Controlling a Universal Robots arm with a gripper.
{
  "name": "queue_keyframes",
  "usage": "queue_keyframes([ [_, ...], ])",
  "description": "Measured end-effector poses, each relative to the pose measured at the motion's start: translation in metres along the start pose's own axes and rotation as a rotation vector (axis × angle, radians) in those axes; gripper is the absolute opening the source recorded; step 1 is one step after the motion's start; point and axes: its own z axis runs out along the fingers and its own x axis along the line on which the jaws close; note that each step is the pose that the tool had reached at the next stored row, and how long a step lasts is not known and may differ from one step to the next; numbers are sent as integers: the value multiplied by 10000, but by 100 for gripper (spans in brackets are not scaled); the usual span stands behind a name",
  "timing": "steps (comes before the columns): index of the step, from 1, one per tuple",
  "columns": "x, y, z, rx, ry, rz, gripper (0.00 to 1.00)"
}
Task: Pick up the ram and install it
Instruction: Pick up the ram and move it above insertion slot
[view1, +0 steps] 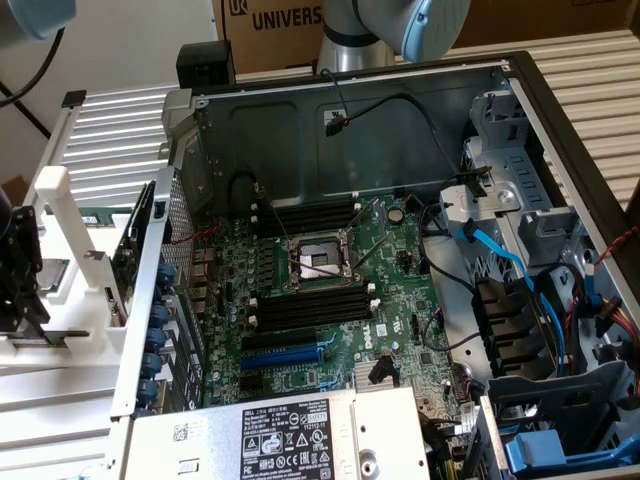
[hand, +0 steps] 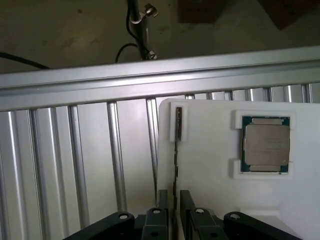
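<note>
**Jaws straddling the ram in its tray**

The jaws (hand: 174, 194) are open a crack, one finger on each side of the ram (hand: 175, 160). I see a sliver of gap on both sides, so nothing is clamped.

The ram stands on edge in a slot of the white tray (hand: 210, 170), near the processor chip (hand: 265, 144) in its own recess.

In the exterior view the tray sits at far left, outside the open PC case (view1: 400, 130). The case's left wall (view1: 135, 350) stands between the tray and the motherboard (view1: 398, 292).

Black memory slots (view1: 310, 308) flank the CPU socket (view1: 318, 262). Blue cables (view1: 505, 265) crowd the right of the board.

The surface (hand: 95, 165) is ribbed aluminium. A cardboard box (view1: 275, 25) is at upper centre, behind the arm (view1: 400, 25).
</note>
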Motion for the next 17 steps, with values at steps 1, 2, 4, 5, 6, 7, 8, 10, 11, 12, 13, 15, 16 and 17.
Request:
queue_keyframes([
  [1, 0, -3, 6, 3, 0, -25, 24],
  [2, -1, -12, 20, 4, 1, -69, 24],
  [4, -4, -21, 39, 8, 0, -114, 24],
  [5, -6, -24, 47, 10, -1, -141, 24],
  [6, -10, -26, 54, 10, 0, -166, 24],
  [7, -21, -28, 71, 15, -2, -214, 24],
  [8, -23, -29, 93, 20, -1, -269, 24],
  [10, -23, -29, 125, 19, 0, -355, 24],
  [11, -23, -30, 132, 19, -1, -370, 24],
  [12, -24, -30, 139, 20, -1, -385, 24],
  [13, -24, -37, 146, 19, 0, -407, 24],
  [15, -28, -78, 148, 19, 0, -414, 24],
  [16, -28, -78, 148, 19, 0, -415, 24],
  [17, -28, -79, 148, 20, -1, -415, 24],
])
